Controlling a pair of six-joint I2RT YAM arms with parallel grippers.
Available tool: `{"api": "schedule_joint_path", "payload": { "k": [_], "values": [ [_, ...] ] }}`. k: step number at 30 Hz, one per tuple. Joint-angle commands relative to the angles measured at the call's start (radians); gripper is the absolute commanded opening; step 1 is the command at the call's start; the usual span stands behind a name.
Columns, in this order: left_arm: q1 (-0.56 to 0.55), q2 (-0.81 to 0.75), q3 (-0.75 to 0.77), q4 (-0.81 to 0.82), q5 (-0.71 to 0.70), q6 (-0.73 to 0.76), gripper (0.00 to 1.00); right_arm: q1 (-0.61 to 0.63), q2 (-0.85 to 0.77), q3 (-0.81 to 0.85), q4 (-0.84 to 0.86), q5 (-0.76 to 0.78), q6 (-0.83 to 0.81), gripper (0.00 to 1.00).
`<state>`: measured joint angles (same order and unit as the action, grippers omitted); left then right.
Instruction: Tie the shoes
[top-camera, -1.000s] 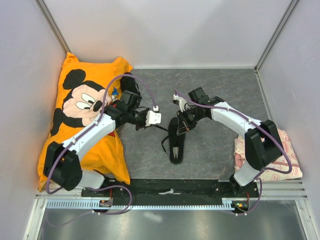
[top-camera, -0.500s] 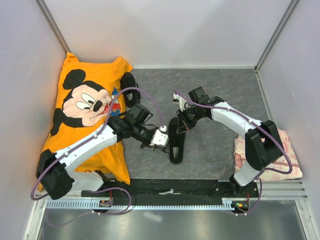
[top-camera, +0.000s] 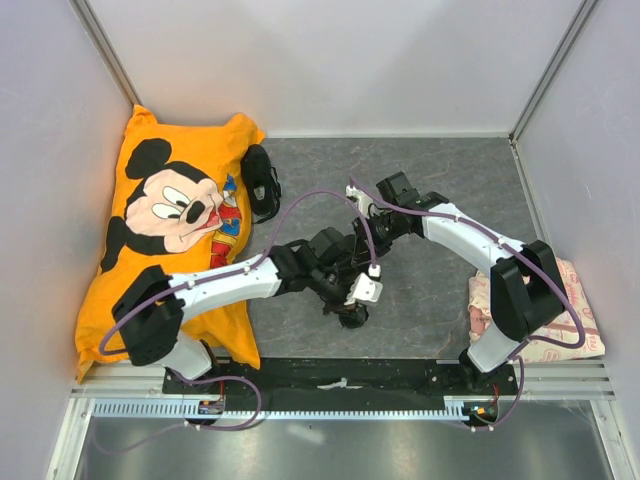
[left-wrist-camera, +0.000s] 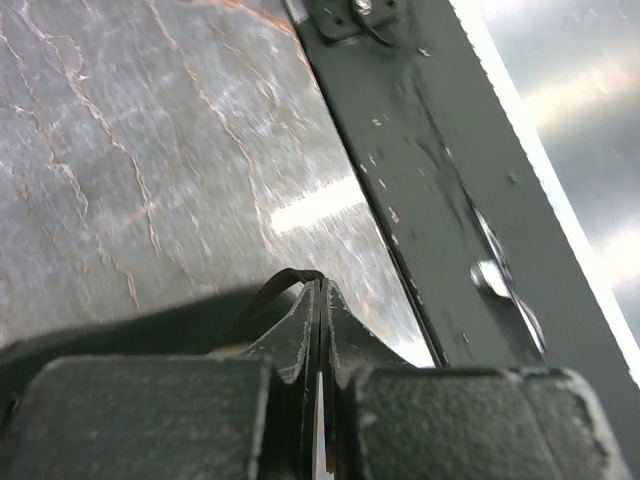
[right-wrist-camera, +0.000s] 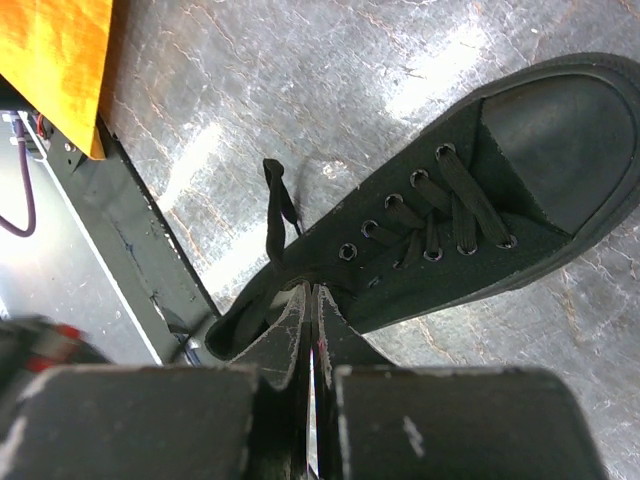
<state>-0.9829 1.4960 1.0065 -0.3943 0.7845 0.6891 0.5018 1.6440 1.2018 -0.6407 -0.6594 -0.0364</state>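
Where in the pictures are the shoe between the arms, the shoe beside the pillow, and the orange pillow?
shoe between the arms (right-wrist-camera: 440, 215): right wrist view, on its crossed laces.
shoe beside the pillow (top-camera: 262, 182): top view, on its middle.
orange pillow (top-camera: 165, 212): top view, on Mickey's face.

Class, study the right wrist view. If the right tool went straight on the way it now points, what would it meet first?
The black shoe: the shut right tool points at its collar, just behind the top eyelets. Its tips look nearly on the fabric, though depth is unclear.
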Motion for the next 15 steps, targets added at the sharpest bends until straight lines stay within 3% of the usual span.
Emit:
{"api": "schedule_joint_path", "payload": {
  "k": [1,10,15],
  "values": [
    [-0.016,0.085,0.024,0.277,-0.047,-0.203,0.02,0.001,-0.018,0.045,0.024,-0.043,0.004,0.00],
    [-0.016,0.193,0.043,0.546,-0.106,-0.286,0.01,0.000,-0.035,0.031,0.006,-0.057,-0.020,0.00],
    [-0.016,0.230,0.046,0.589,-0.107,-0.275,0.02,0.001,-0.023,0.035,0.001,-0.069,-0.030,0.00]
  ]
}}
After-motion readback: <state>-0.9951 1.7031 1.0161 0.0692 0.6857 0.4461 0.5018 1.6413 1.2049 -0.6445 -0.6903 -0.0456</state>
